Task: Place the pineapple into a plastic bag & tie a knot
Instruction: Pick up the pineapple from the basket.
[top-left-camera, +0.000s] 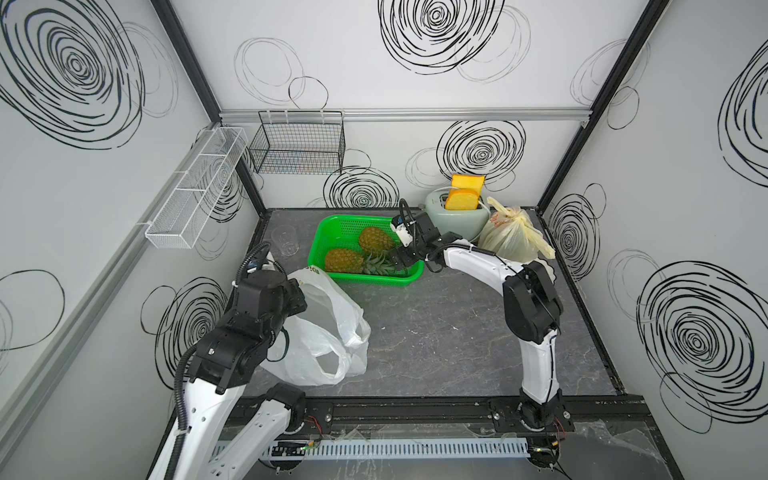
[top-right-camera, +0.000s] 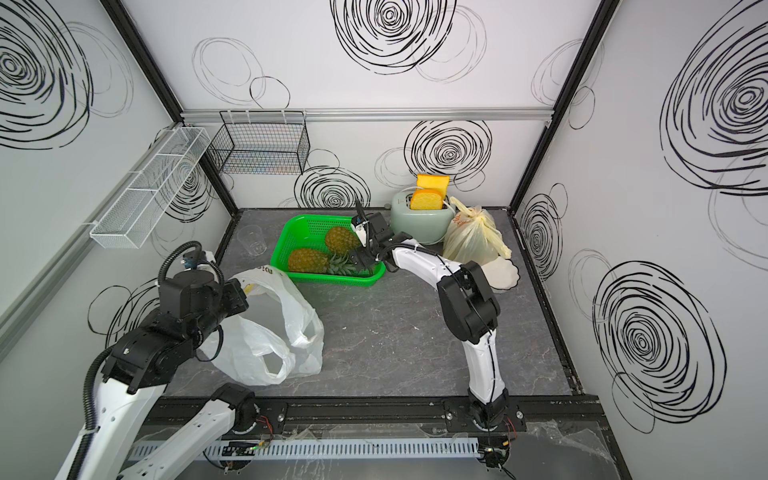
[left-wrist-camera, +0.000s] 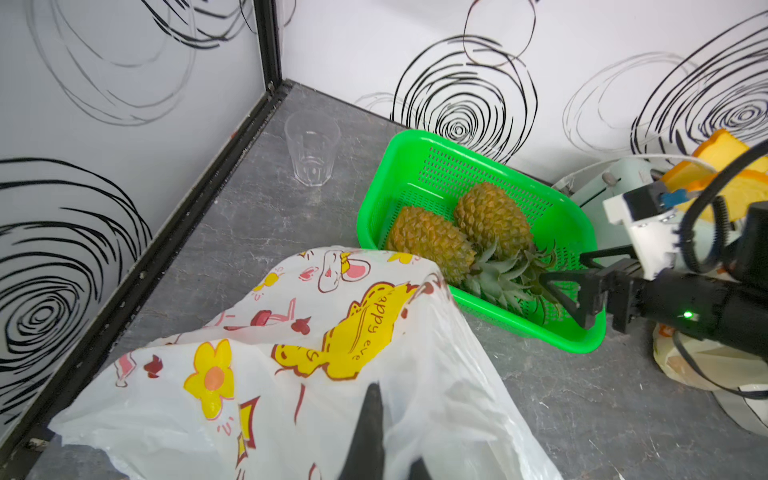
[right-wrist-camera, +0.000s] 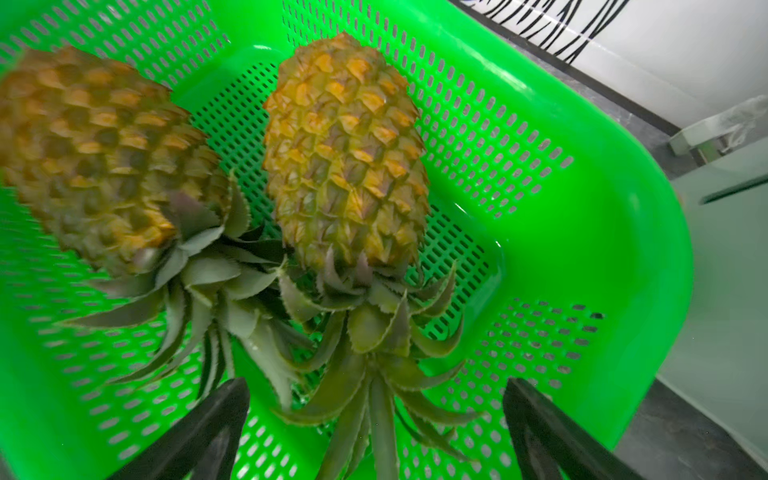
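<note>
Grips thin printed white plastic bag (top-left-camera: 328, 332) in left gripper (left-wrist-camera: 372, 399), poises right gripper (right-wrist-camera: 376, 390) agape at crown of scaly golden pineapple (right-wrist-camera: 345, 153); bagging, knot pending.

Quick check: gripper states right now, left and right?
Left gripper: closed on the plastic bag.
Right gripper: open, holding nothing, poised at the leaves of a pineapple in the green basket.
</note>
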